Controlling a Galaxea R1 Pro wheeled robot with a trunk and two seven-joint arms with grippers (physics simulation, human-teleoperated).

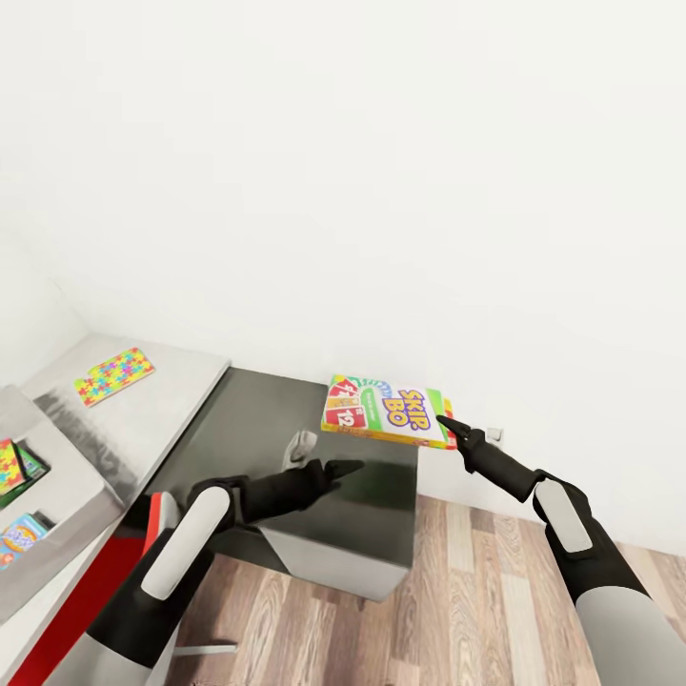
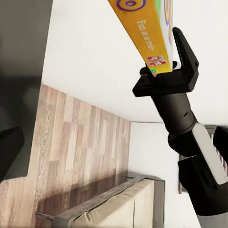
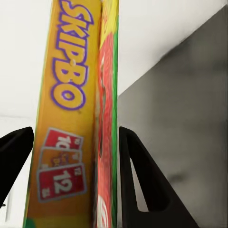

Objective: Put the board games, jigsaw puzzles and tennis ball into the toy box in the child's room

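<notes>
My right gripper [image 1: 446, 424] is shut on one end of the Skip-Bo board game [image 1: 386, 412], holding it flat in the air above the far corner of the table's dark cabinet section [image 1: 286, 419]. In the right wrist view the box [image 3: 71, 118] stands between both fingers [image 3: 137, 175]. My left gripper [image 1: 338, 469] hovers open and empty over the cabinet, near the box [image 2: 147, 33]. One jigsaw puzzle [image 1: 114, 374] lies on the light grey table top [image 1: 171, 400]. The toy box [image 1: 67, 495] at the far left holds another puzzle box [image 1: 8, 469], a green-edged box [image 1: 31, 462] and a blue game box [image 1: 21, 534].
A white wall rises close behind the table. Wood-plank floor [image 1: 457, 591] lies right of the cabinet and under my right arm. The bed [image 2: 118, 204] with its dark frame appears in the left wrist view. A small pale object [image 1: 303, 443] sits on the cabinet top.
</notes>
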